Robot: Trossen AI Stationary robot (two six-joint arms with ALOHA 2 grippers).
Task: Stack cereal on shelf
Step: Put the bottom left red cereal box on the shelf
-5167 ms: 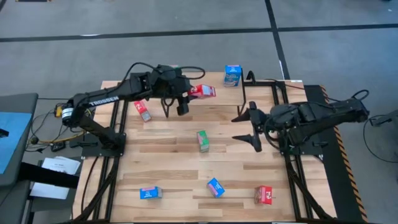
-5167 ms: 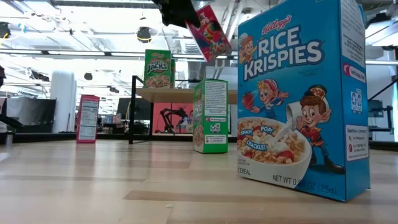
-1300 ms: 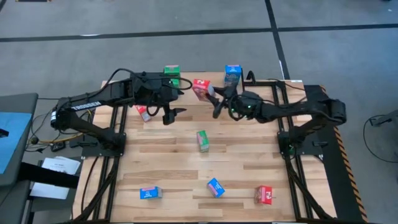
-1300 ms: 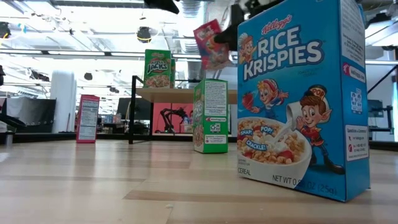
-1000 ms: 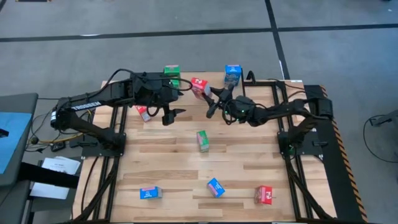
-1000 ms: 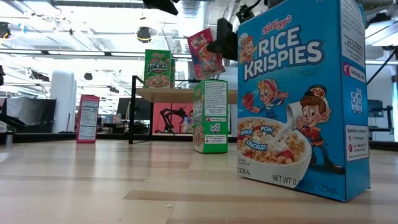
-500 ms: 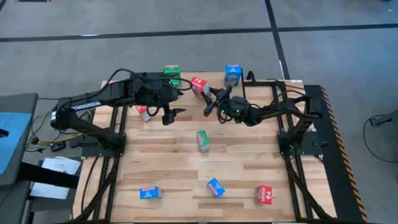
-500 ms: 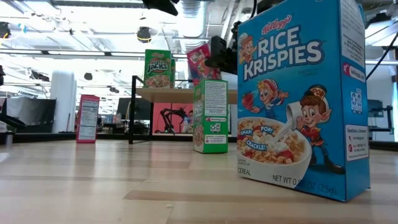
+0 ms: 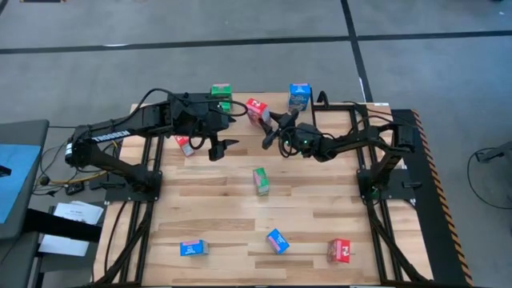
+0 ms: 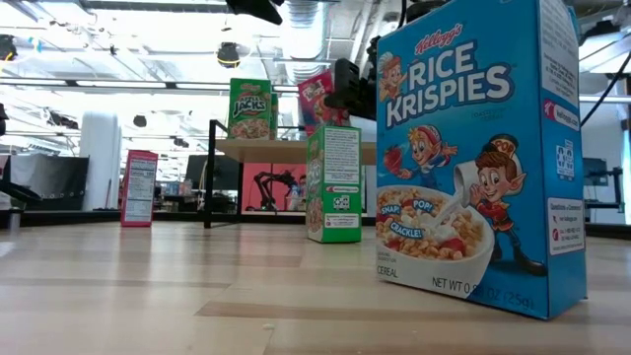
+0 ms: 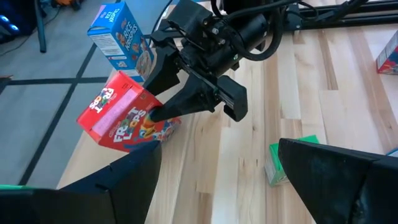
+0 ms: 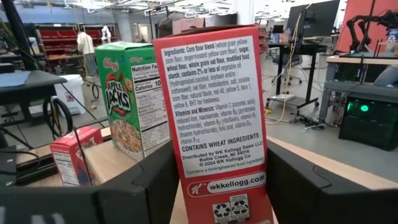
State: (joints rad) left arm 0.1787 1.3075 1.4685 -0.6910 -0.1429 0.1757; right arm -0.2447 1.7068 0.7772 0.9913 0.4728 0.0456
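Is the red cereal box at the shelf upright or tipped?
Tipped: the red box leans at the shelf beside the green box.

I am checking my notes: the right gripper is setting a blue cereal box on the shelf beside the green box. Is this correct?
Not quite: the box at the right gripper is red, not blue. The right wrist view shows the red box between its fingers. The rest holds: it goes on the shelf beside the green box.

A grey floor (image 9: 240,56) crossed by dark lines surrounds the slatted wooden table (image 9: 216,204); ceiling lights (image 10: 118,94) glow beyond.
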